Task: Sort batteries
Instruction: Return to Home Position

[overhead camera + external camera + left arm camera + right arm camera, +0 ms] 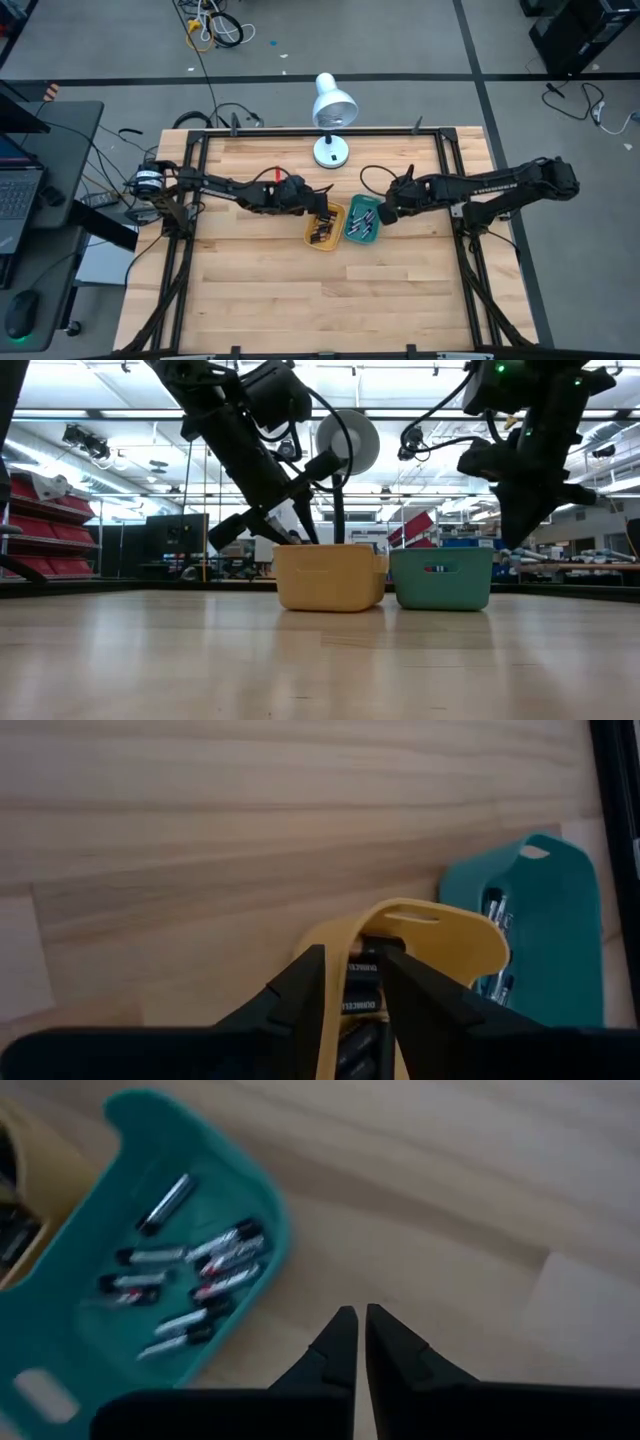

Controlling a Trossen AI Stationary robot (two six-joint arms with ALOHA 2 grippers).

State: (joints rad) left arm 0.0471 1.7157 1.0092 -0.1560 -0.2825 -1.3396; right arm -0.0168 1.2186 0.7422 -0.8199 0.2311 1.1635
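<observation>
The silvery batteries (190,1285) lie jumbled in the teal tray (140,1110), and the dark batteries (362,1007) in the yellow tray (470,940) just beside it. My right tool (358,1312), fingers nearly together and empty, hangs beside the teal tray. My left tool (352,958), fingers apart and empty, hovers over the yellow one, so I judge it must lift clear first. The low view shows only tray walls, while the wrist views show the cells.

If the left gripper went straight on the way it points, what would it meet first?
Probably the dark batteries in the yellow tray; the left gripper aims into it, depth unclear.
</observation>
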